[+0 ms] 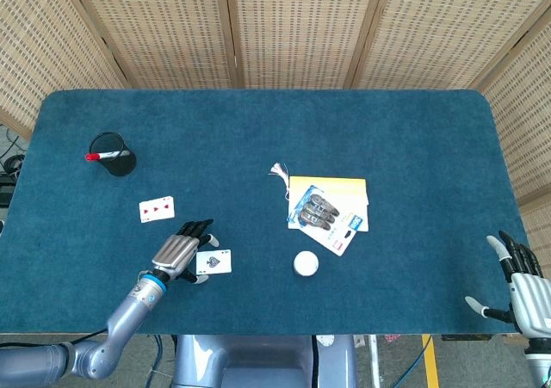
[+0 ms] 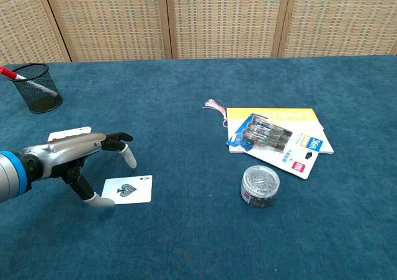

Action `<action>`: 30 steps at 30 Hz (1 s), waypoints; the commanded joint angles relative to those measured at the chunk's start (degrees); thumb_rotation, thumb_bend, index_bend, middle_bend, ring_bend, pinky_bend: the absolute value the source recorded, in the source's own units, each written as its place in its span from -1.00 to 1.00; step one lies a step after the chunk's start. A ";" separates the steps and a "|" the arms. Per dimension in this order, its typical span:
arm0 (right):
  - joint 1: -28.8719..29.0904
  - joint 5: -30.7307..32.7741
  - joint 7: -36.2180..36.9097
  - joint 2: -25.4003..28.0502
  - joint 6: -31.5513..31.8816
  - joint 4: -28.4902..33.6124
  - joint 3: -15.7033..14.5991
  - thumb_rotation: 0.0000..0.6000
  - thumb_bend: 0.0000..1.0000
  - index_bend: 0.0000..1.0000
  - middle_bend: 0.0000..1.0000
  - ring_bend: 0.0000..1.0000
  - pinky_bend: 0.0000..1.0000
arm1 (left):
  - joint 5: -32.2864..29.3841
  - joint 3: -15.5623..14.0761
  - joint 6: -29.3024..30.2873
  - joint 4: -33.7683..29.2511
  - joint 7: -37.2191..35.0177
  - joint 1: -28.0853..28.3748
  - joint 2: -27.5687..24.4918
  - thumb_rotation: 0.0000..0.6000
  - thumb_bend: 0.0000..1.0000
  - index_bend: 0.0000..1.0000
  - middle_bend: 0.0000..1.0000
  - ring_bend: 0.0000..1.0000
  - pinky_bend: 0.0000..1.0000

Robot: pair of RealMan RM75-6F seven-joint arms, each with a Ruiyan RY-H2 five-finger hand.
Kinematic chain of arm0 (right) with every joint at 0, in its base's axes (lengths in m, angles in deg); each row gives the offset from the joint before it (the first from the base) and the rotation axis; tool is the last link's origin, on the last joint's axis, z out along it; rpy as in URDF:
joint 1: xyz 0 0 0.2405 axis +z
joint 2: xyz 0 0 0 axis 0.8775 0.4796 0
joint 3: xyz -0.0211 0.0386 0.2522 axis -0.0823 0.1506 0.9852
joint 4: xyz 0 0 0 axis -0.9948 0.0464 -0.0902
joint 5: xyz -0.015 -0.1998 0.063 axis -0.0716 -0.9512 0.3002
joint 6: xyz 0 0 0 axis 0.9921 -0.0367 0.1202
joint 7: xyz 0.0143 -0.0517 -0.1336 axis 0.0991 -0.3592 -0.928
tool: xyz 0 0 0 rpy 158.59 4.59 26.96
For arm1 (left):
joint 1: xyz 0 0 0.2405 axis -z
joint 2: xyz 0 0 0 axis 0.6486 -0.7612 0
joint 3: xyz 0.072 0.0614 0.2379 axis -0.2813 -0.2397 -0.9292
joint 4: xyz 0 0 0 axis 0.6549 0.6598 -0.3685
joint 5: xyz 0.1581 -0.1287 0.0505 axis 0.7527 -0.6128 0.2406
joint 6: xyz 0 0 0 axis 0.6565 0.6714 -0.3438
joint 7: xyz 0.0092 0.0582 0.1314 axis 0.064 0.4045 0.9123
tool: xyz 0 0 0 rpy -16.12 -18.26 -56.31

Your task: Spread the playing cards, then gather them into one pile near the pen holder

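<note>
In the chest view, the left hand hides most of the red card. At the head view's lower right, the frame edge cuts off the right hand.

Both views are bright and evenly lit, seemingly from overhead, with no strong glare. Shadows are soft and short: a faint one sits under the left hand and another beside the paperclip tub. Focus is sharp across the table, though its far edge bows slightly in the head view.
</note>
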 commanded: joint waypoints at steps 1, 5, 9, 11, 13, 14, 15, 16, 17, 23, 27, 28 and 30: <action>0.00 0.01 0.07 0.02 -0.02 0.01 0.00 1.00 -0.69 -0.88 -1.00 -1.00 -1.00 | -3.12 0.25 2.05 -1.19 3.24 0.00 1.14 1.00 -0.66 -0.39 -1.00 -1.00 -1.00; 0.00 -0.01 0.13 0.03 -0.03 -0.01 -0.02 1.00 -0.69 -0.88 -1.00 -1.00 -1.00 | -3.49 0.25 2.96 -1.75 4.21 -0.02 1.57 1.00 -0.67 -0.39 -1.00 -1.00 -1.00; -0.01 -0.01 0.15 0.04 -0.03 -0.01 -0.03 1.00 -0.69 -0.88 -1.00 -1.00 -1.00 | -3.58 0.23 3.36 -1.70 4.84 0.08 1.90 1.00 -0.68 -0.39 -1.00 -1.00 -1.00; -0.02 -0.03 0.17 0.05 0.00 0.00 -0.03 1.00 -0.69 -0.88 -1.00 -1.00 -1.00 | -3.92 0.29 3.47 -1.37 5.11 0.15 2.29 1.00 -0.68 -0.39 -1.00 -1.00 -1.00; -0.01 -0.02 0.20 0.06 -0.03 0.00 -0.03 1.00 -0.69 -0.88 -1.00 -1.00 -1.00 | -4.13 0.26 3.75 -0.83 5.50 0.15 2.78 1.00 -0.68 -0.39 -1.00 -1.00 -1.00; -0.01 -0.03 0.19 0.06 -0.02 0.00 -0.04 1.00 -0.69 -0.88 -1.00 -1.00 -1.00 | -4.34 0.22 3.74 -0.58 5.67 0.17 3.02 1.00 -0.68 -0.39 -1.00 -1.00 -1.00; -0.01 -0.02 0.18 0.05 -0.03 -0.01 -0.03 1.00 -0.69 -0.88 -1.00 -1.00 -1.00 | -4.57 0.23 3.59 -0.44 5.70 0.21 3.18 1.00 -0.68 -0.39 -1.00 -1.00 -1.00; 0.00 -0.02 0.18 0.04 -0.04 -0.01 -0.02 1.00 -0.69 -0.88 -1.00 -1.00 -1.00 | -4.72 0.26 3.52 -0.31 5.69 0.24 3.35 1.00 -0.68 -0.39 -1.00 -1.00 -1.00; 0.00 -0.02 0.20 0.05 -0.04 0.00 -0.02 1.00 -0.69 -0.88 -1.00 -1.00 -1.00 | -4.76 0.24 3.55 -0.13 5.77 0.25 3.55 1.00 -0.68 -0.39 -1.00 -1.00 -1.00; -0.01 -0.04 0.38 0.08 -0.03 -0.02 -0.03 1.00 -0.69 -0.88 -1.00 -1.00 -1.00 | -4.49 0.00 3.94 0.60 6.24 0.23 4.54 1.00 -0.68 -0.39 -1.00 -1.00 -1.00; -0.01 -0.10 0.51 0.09 -0.03 -0.08 -0.06 1.00 -0.69 -0.88 -1.00 -1.00 -1.00 | -4.69 -0.12 4.06 1.23 6.64 0.19 5.14 1.00 -0.68 -0.39 -1.00 -1.00 -1.00; 0.00 -0.12 0.54 0.09 -0.04 -0.09 -0.06 1.00 -0.69 -0.88 -1.00 -1.00 -1.00 | -4.66 -0.13 4.07 1.31 6.61 0.17 5.25 1.00 -0.68 -0.39 -1.00 -1.00 -1.00; 0.00 -0.15 0.57 0.11 -0.04 -0.08 -0.07 1.00 -0.69 -0.88 -1.00 -1.00 -1.00 | -4.58 -0.15 4.08 1.47 6.57 0.13 5.43 1.00 -0.67 -0.39 -1.00 -1.00 -1.00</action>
